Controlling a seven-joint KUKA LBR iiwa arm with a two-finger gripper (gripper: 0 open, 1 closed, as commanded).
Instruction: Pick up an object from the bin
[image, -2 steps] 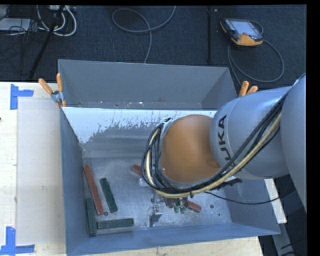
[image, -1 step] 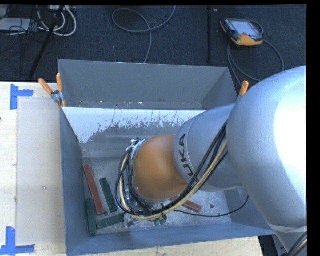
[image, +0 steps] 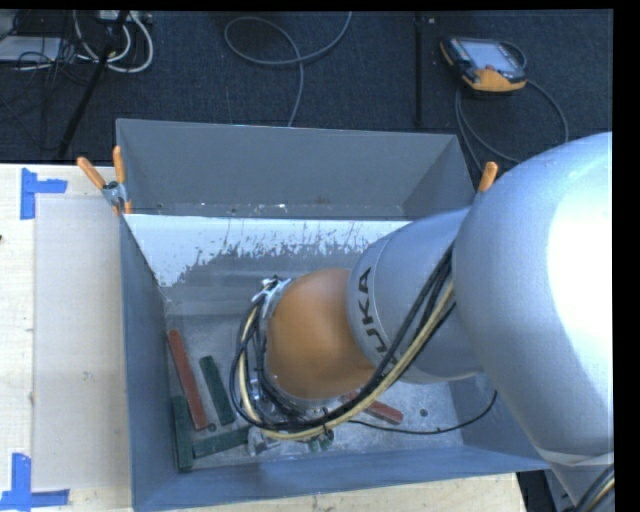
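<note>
My gripper (image: 296, 414) is low over the bin's front middle, with just a bit of its metal body showing. Just to its left a dark green bar (image: 221, 441) lies flat along the front wall. Another dark green bar (image: 215, 390) lies slanted beside a reddish-brown bar (image: 186, 378) in the front left part. To the gripper's right an orange-red piece (image: 384, 411) pokes out from under the arm.
A third dark green bar (image: 180, 432) stands along the left wall at the front corner. The arm with its orange cover and cables fills the bin's middle and right, hiding the floor below. The sloped back wall is bare.
</note>
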